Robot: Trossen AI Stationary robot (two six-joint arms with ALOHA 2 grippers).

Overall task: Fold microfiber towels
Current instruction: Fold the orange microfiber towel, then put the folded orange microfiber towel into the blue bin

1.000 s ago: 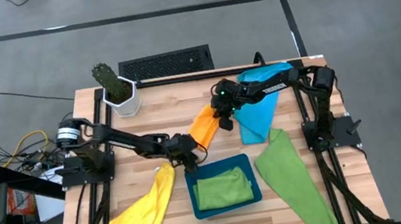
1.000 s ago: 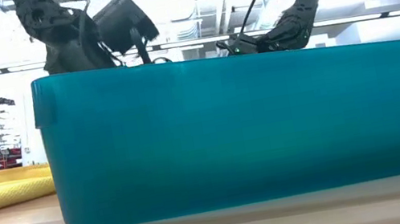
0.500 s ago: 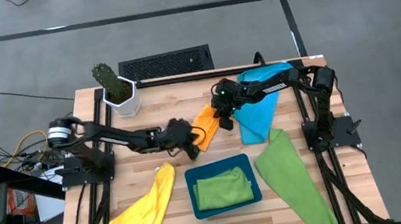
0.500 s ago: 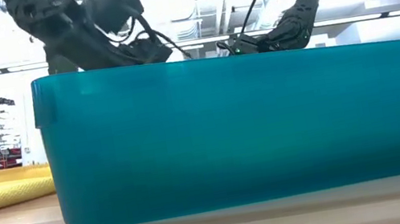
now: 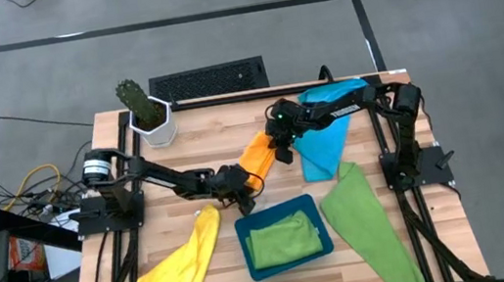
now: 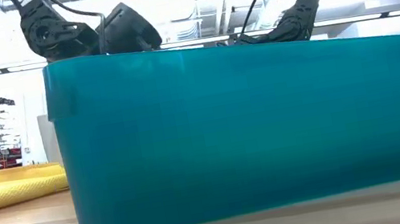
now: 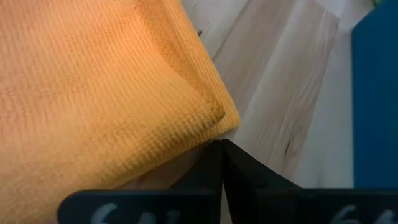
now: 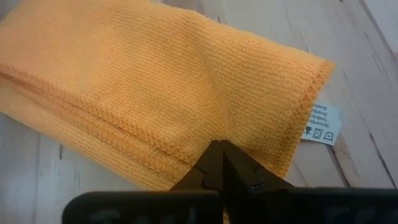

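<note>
The orange towel (image 5: pixel 256 156) lies folded on the table's middle, its layered edges (image 8: pixel 124 134) flat on the wood. My right gripper (image 5: pixel 283 150) is shut on its far end, near the white label (image 8: pixel 321 124). My left gripper (image 5: pixel 244 194) is shut, and its tips (image 7: pixel 222 149) stand right at the towel's near corner (image 7: pixel 225 117). I cannot tell whether they touch it. A folded green towel (image 5: pixel 285 236) lies in the teal tray (image 5: pixel 241 230). The yellow towel (image 5: pixel 181 268), another green towel (image 5: pixel 368 226) and the blue towel (image 5: pixel 325 141) lie spread on the table. My right gripper meets the orange towel's top surface (image 8: pixel 208 134) a little in from the edge that bears the label. Its fingers slant down from the table's far right. The shut tips hide whether they pinch cloth. The towel lies flat on the table.
A white pot with a cactus (image 5: pixel 147 114) stands at the far left corner. The teal tray's wall (image 6: pixel 250 120) fills the low view, close to my left gripper. The yellow towel's end (image 6: pixel 1 187) lies to the tray's left.
My left gripper went toward the far edge beside the orange towel, then came back down toward the near edge, to the towel's near corner. The teal tray has slid and turned a little. My right gripper kept still.
</note>
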